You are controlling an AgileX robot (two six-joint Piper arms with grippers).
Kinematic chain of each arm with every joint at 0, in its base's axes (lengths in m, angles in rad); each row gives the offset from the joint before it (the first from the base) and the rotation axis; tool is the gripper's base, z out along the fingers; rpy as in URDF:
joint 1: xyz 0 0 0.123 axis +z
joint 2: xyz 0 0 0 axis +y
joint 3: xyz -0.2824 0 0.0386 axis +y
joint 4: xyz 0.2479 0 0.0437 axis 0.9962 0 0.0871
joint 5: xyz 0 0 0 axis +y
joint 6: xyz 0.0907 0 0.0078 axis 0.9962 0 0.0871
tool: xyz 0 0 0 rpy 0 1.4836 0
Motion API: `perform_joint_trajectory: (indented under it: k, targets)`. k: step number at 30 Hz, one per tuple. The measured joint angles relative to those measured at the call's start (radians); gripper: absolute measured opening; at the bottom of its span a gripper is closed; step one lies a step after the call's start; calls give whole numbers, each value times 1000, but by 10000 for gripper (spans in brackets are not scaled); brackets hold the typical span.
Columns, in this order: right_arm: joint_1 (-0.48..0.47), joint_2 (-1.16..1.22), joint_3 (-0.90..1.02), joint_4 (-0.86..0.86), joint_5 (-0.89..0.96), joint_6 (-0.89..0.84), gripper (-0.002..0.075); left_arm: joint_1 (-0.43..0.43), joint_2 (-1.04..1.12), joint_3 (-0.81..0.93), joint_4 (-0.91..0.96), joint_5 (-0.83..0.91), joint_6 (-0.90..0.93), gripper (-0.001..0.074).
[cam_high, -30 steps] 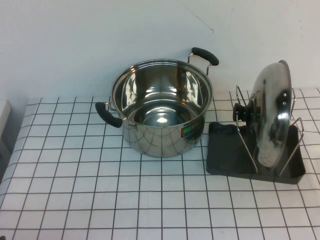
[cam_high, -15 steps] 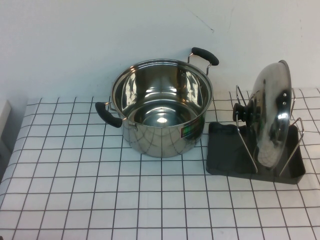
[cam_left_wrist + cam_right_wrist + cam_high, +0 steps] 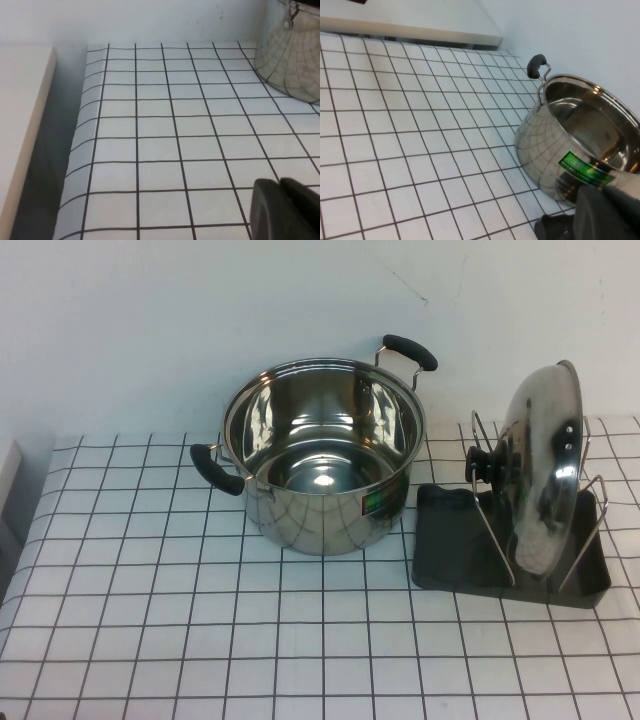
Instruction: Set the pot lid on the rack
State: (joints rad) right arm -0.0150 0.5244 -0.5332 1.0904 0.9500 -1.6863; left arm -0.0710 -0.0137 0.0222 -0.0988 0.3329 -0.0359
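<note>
Checked white tabletop [image 3: 150, 620], seen from the raised camera. Neither arm enters this view.

Left gripper [image 3: 285, 207]: only a dark piece of it shows at the edge of the left wrist view, held over bare checked cloth at the left part of the tabletop, with the pot's reflective wall further on. It is pressed together, with nothing in it.

Centre: steel pot [image 3: 322, 455], upright and open, standing toward the far side of the tabletop. One black handle [image 3: 215, 470] points left and near; the other black handle [image 3: 411, 352] points right and far. A green label [image 3: 584, 167] is stuck on its wall.

Right gripper [image 3: 610, 212]: a dark mass at the edge of the right wrist view, held high, well clear of the pot and the rack. It is pressed together and empty too.

Right: the rack [image 3: 455, 550], a dark grey tray just beside the pot and apart from it, carrying upright wire loops [image 3: 490, 505]. The pot lid [image 3: 540, 465] stands on edge in the rack, leaning between the loops, its black knob [image 3: 482, 464] facing left toward the pot. Nothing grips the lid.
</note>
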Motion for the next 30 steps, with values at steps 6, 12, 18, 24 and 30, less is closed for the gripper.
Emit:
perform_joint_trajectory:
  k: [6,12,18,24,30]
  targets:
    - [0,0,0,0,0,0,-1,0,0,0,2,0,0,-2]
    - [45,0,0,0,-6,-12,-1,0,0,0,4,0,0,-2]
    - [79,-60,14,9,-199,-93,-1,0,0,0,4,0,0,-2]
    - [49,-220,53,-83,-390,-56,-1,0,0,0,4,0,-2,-2]
    - [-3,-350,155,-288,-499,103,-1,0,0,0,6,0,-2,-2]
